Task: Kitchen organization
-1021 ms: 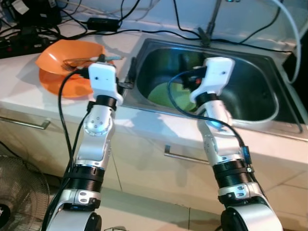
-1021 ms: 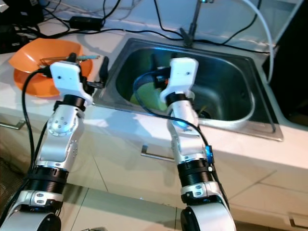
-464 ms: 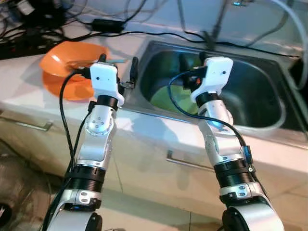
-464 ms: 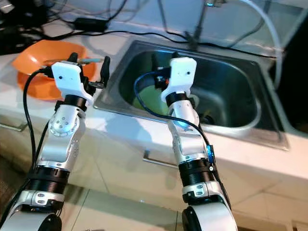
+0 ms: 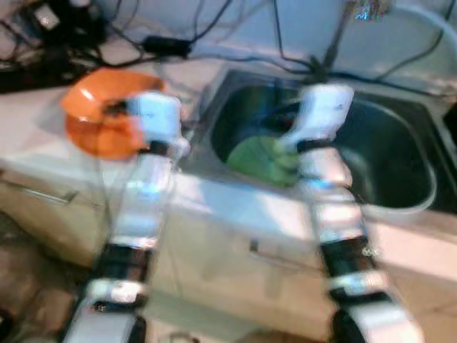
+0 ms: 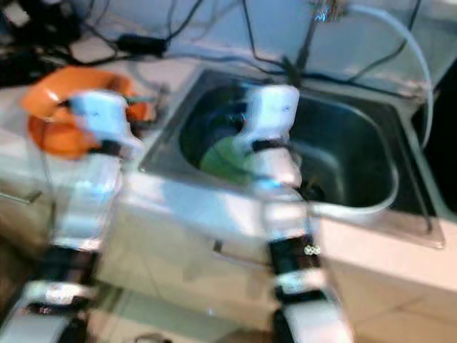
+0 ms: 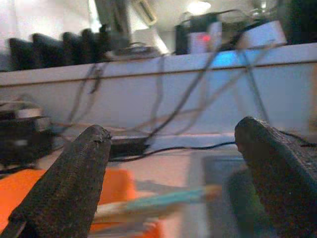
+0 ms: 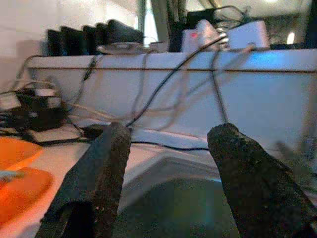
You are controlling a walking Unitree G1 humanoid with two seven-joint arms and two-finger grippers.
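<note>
Two stacked orange bowls (image 5: 100, 121) sit on the white counter left of the steel sink (image 5: 403, 196). A teal-handled utensil (image 7: 163, 198) lies across them. A green plate (image 5: 260, 153) lies in the sink's left half. My left gripper (image 7: 173, 131) is open, held over the counter between the bowls and the sink rim, with nothing between its fingers. My right gripper (image 8: 171, 131) is open above the sink, near the green plate. The head views are blurred.
Black cables and a power adapter (image 5: 168, 46) lie on the counter behind the bowls. A faucet (image 6: 321, 14) and a white hose (image 6: 403, 32) stand at the sink's back. Drawer handles (image 5: 39, 194) run along the cabinet front below.
The head camera has moved and the picture has gone blurred and shifted. Both arms hold much the same pose over counter and sink, fingers still open.
</note>
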